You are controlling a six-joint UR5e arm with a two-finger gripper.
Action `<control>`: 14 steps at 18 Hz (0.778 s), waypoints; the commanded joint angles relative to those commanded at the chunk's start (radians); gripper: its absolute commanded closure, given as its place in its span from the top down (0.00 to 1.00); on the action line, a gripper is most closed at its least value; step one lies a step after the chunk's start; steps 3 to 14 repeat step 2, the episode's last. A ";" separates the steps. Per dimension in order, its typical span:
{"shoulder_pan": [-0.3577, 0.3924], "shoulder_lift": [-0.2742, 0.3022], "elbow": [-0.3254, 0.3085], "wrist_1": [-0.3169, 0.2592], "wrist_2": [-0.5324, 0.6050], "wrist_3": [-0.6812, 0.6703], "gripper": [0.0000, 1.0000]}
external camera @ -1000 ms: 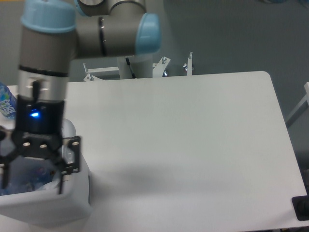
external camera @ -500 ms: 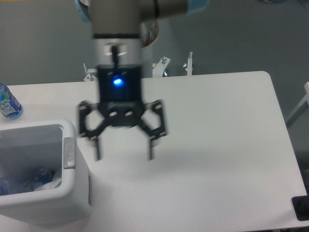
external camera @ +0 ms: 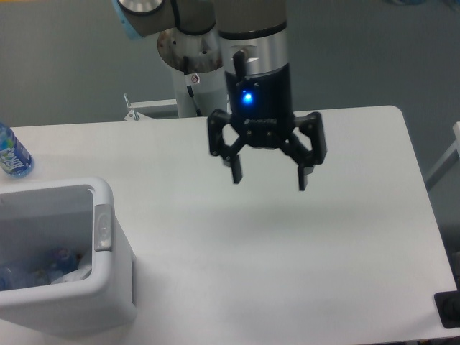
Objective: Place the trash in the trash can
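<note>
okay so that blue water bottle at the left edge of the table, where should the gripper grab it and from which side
Grip the bottle around its body, probably from the right: it sits at the table's left edge, with open table on that side. The frame crops it, so its pose is unclear. The gripper is open.

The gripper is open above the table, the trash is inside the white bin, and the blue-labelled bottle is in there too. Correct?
Not quite. The camera view shows the blue-labelled bottle standing on the table behind the white bin, not inside it. The gripper is open above the table, and the trash is in the bin.
</note>
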 joint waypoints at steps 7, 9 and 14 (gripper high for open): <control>0.000 0.000 0.000 0.002 0.000 0.000 1.00; 0.000 0.000 0.000 0.002 0.000 0.000 1.00; 0.000 0.000 0.000 0.002 0.000 0.000 1.00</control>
